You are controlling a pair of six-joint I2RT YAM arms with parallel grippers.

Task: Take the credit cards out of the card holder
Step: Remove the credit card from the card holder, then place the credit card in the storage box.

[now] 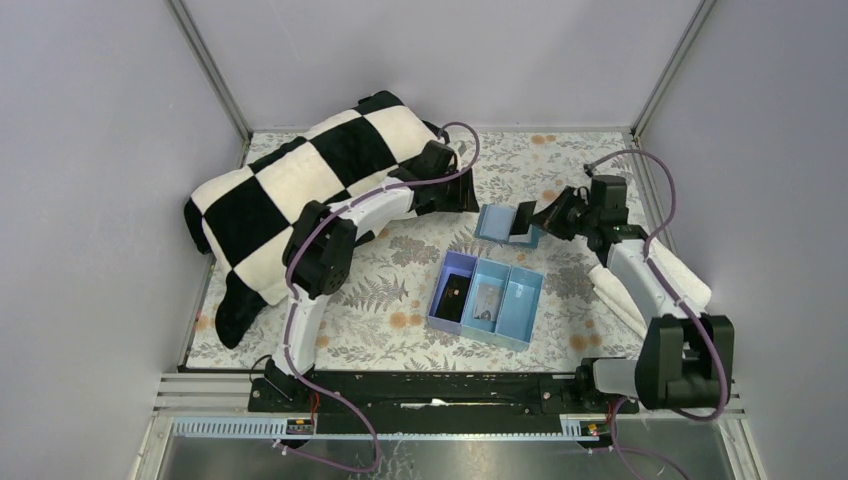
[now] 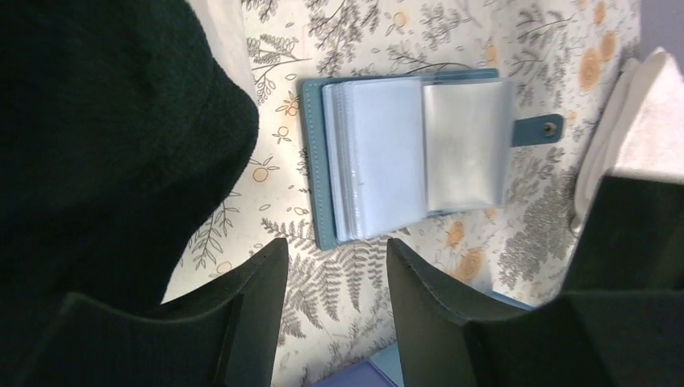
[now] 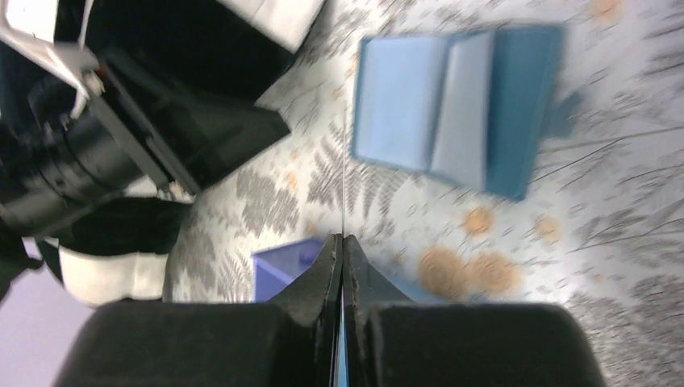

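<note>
Card holder (image 1: 497,222): open flat on floral tablecloth (image 1: 390,290), top view approx 12 o'clock of light-blue 3-compartment tray (image 1: 522,300), close to it but not touching. Clear sleeves fanned up betw. the blue covers; snap strap (image 2: 539,129) sticks out at 3 o'clock in L wrist view.

L to R, top view:
- Checkered cushion (image 1: 300,190), black/white, fills 9–11 o'clock part of table.
- Left gripper (image 2: 335,250): hovers just at 9 o'clock of holder. Fingers (image 2: 258,290) spread apart, nothing betw. them, only cloth pattern in the gap. In its own cam, holder lies at 12 o'clock of fingertips, apart from them.
- Tray: black card in L compartment, light card in mid one.
- Right gripper (image 3: 343,238): at 3 o'clock of holder. Fingers pressed together, pinching a credit card (image 3: 344,173), seen edge-on as a thin line running out toward 12 o'clock. Card is clear of holder, which shows blurred at approx 1 o'clock in that cam.
- White folded cloth (image 2: 637,129): approx 3 o'clock of tray, under R arm.
</note>
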